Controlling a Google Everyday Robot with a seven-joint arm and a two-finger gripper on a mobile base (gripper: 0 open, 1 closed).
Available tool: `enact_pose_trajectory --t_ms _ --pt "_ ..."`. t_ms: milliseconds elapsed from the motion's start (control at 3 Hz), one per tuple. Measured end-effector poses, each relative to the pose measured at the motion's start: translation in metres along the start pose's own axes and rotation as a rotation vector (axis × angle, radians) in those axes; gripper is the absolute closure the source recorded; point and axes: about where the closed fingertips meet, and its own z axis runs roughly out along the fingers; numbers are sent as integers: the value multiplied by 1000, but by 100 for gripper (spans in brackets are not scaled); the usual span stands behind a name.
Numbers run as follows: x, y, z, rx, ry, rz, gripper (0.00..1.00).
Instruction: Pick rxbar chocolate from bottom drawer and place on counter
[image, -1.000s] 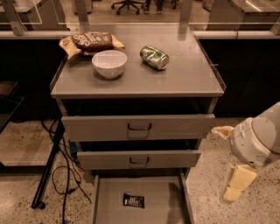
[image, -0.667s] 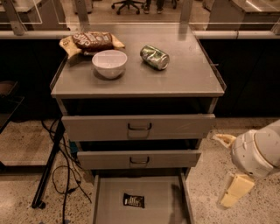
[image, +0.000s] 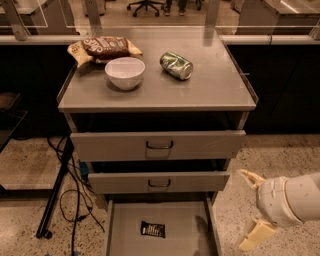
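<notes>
The rxbar chocolate (image: 152, 229), a small black wrapper with white lettering, lies flat on the floor of the open bottom drawer (image: 125, 220), near its middle. The counter (image: 200, 90) is the grey top of the cabinet above it. My gripper (image: 253, 207) is to the right of the cabinet, at about the height of the bottom drawer and outside it. Its two cream fingers (image: 249, 177) are spread apart and hold nothing. It is well to the right of the bar and not touching it.
On the counter are a white bowl (image: 125, 72), a brown snack bag (image: 104, 47) behind it and a green can (image: 176, 65) on its side. The two upper drawers (image: 159, 145) with loop handles stick out slightly. A black stand and cables (image: 60, 190) are on the floor at left.
My gripper has moved down and slightly left beside the cabinet, still open. The bar and the counter objects have not moved.
</notes>
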Motion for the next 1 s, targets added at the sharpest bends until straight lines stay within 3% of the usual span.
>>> enact_pose_trajectory --t_ms 333,1000 --pt "-1 7 35 2 -40 12 0" --pt "-1 5 47 -10 -52 20 0"
